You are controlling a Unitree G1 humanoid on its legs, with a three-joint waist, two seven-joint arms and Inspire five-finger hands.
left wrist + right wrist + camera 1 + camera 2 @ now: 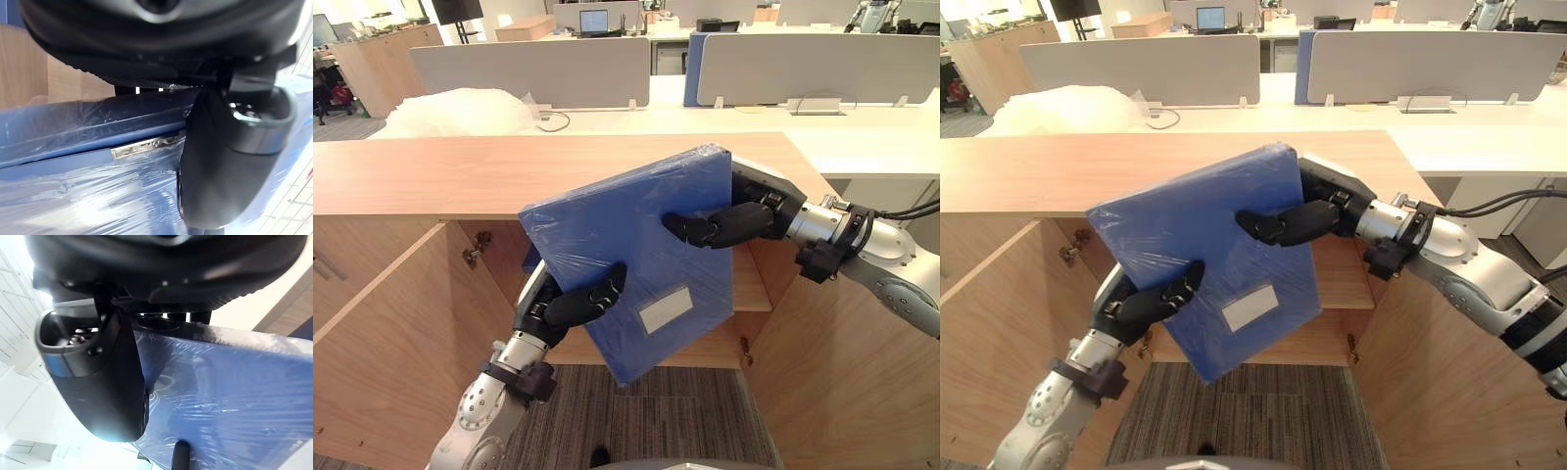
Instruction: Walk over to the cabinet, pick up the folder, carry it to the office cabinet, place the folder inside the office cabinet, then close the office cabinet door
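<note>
A blue folder (626, 235) wrapped in clear film, with a white label, is held tilted in the air in front of the open wooden cabinet (558, 171). My left hand (570, 305) grips its lower left edge, thumb pressed on the front face. My right hand (729, 223) clamps the upper right edge, thumb across the front. The left wrist view shows the thumb (230, 156) lying on the film-covered folder (73, 196); the right wrist view shows the same for the right thumb (98, 382) on the folder (230, 396).
The cabinet's left door (386, 343) and right door (842, 372) stand open on either side. Grey carpet (656, 421) lies below. Behind the cabinet top are white desks with grey dividers (529, 73) and a heap of clear plastic wrap (460, 113).
</note>
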